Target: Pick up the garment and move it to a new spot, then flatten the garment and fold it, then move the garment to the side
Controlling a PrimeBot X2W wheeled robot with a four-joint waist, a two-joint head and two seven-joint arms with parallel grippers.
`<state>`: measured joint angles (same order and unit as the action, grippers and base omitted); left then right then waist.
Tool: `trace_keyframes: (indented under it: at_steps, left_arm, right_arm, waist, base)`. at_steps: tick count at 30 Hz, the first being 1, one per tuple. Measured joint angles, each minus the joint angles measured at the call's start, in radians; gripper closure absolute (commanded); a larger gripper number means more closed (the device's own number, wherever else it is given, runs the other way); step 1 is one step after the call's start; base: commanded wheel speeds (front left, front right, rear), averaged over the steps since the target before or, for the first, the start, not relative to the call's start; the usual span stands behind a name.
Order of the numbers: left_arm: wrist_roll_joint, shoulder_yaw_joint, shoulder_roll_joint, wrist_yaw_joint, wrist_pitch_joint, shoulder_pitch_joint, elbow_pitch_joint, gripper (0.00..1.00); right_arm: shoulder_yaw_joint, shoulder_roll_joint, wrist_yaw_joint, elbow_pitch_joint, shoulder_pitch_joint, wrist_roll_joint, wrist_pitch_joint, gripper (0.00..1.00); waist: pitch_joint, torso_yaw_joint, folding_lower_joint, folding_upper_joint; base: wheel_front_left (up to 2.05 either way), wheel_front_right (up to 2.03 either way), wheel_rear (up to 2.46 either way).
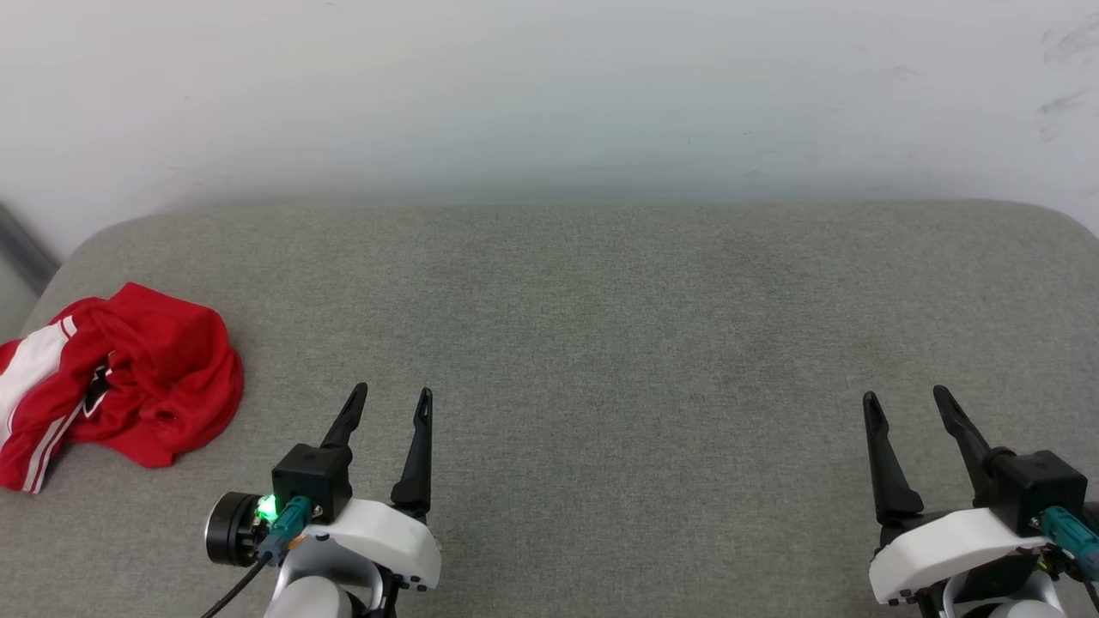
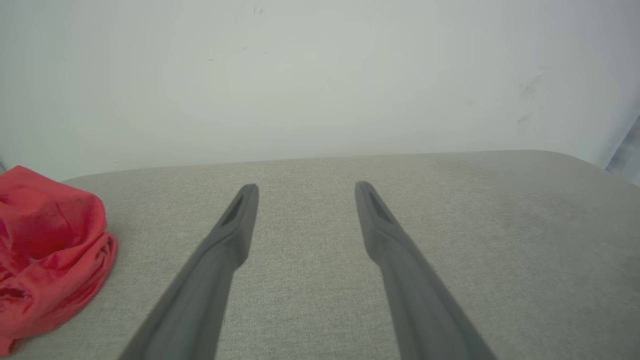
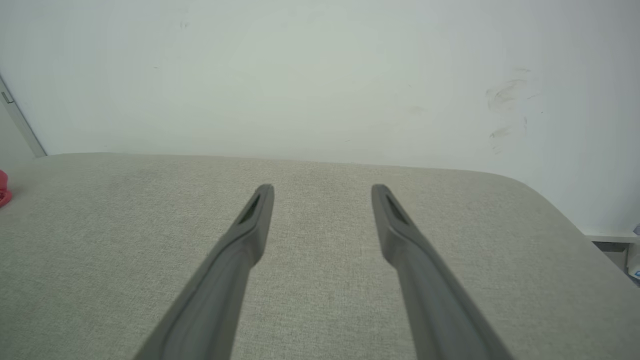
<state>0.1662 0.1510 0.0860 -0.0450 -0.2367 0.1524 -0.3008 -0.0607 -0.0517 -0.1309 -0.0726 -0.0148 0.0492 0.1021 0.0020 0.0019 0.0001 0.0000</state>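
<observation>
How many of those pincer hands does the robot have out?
2. The left gripper is at the lower left, near the crumpled red shirt; the right gripper is at the lower right. Both are open and empty over the grey cushion. None looks hidden.

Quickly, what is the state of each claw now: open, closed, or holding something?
Left claw: open, holding nothing; the crumpled red jersey lies apart, to its left.
Right claw: open, holding nothing, above the grey cushion.
</observation>
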Motion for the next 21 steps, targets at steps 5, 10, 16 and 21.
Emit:
trace_keyframes:
  at_steps: [5, 10, 16, 21]
  left_arm:
    - [-0.030, 0.001, -0.002, 0.001, -0.010, 0.001, -0.005, 0.00]
    - [-0.057, 0.001, -0.004, 0.001, -0.019, 0.001, -0.008, 0.00]
    - [-0.082, -0.001, -0.008, 0.002, -0.026, 0.001, -0.010, 0.00]
    - [-0.081, -0.003, -0.010, 0.001, -0.026, 0.001, -0.013, 0.00]
  right_arm:
    - [-0.009, 0.000, 0.000, 0.000, 0.000, -0.023, 0.005, 0.00]
    - [-0.013, 0.000, 0.000, -0.001, 0.000, -0.043, 0.016, 0.00]
    - [-0.016, 0.000, 0.000, -0.011, 0.000, -0.056, 0.025, 0.00]
    - [-0.013, 0.000, 0.000, -0.022, 0.000, -0.046, 0.029, 0.00]
  waist:
    - [0.001, 0.002, 0.0000, 0.0000]
    - [0.002, 0.002, 0.0000, 0.0000]
    - [0.001, 0.003, 0.0000, 0.0000]
    - [0.001, 0.006, 0.0000, 0.0000]
  base:
    - [0.00, 0.00, 0.00]
    - [0.00, 0.00, 0.00]
    - [0.00, 0.00, 0.00]
    - [0.00, 0.00, 0.00]
